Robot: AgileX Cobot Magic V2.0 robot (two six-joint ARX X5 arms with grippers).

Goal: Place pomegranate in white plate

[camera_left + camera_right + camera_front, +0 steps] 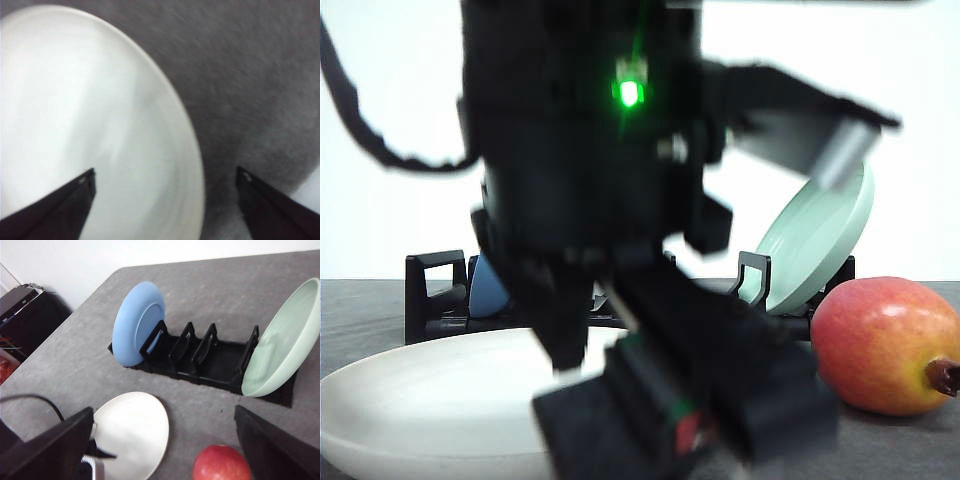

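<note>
Pomegranate (885, 345) sits on the grey table (210, 295) at the right in the front view, apart from the white plate (420, 400) that lies flat at the left, with no fingers on the fruit. Left gripper (165, 200) hangs over the plate's edge with its jaws spread and nothing between them; right gripper (165, 450) is likewise spread and bare above the table. Behind them a black rack (200, 357) holds a blue plate (137, 322) and a pale green plate (282, 340) on edge.
</note>
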